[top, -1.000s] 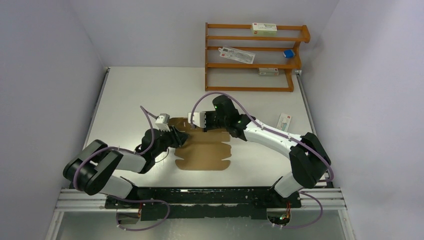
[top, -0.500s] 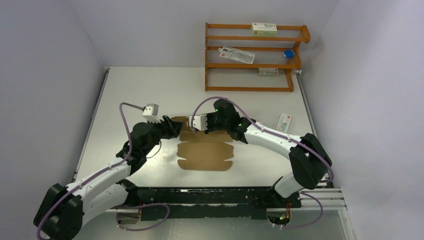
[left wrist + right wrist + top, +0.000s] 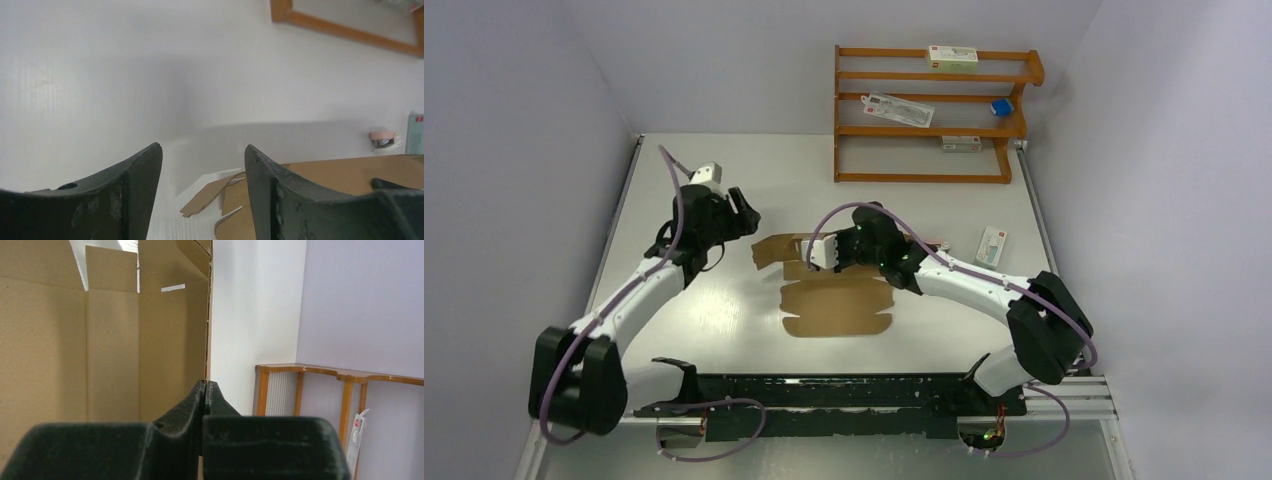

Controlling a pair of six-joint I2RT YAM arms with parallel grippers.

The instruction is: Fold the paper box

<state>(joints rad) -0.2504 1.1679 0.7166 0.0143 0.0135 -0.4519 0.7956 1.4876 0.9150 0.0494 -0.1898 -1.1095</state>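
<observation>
The paper box point(image 3: 836, 308) is a flat brown die-cut sheet in the middle of the table, its far flaps lifted a little. My right gripper point(image 3: 810, 256) is shut on the sheet's far edge. In the right wrist view the jaws point(image 3: 206, 386) are pressed together on that edge, with the sheet point(image 3: 100, 340) filling the left side. My left gripper point(image 3: 746, 212) is open and empty, above the table to the far left of the sheet and apart from it. In the left wrist view its fingers point(image 3: 202, 150) stand wide apart, with a notched flap point(image 3: 210, 194) below between them.
A wooden shelf rack point(image 3: 934, 110) stands at the back right with small white cartons and a blue item on it. Another white carton point(image 3: 992, 243) lies on the table to the right. A small pinkish object point(image 3: 385, 139) sits beyond the sheet.
My left gripper has left the sheet's far left corner and swung up and away to the far left. My right gripper stays shut on the far edge.
</observation>
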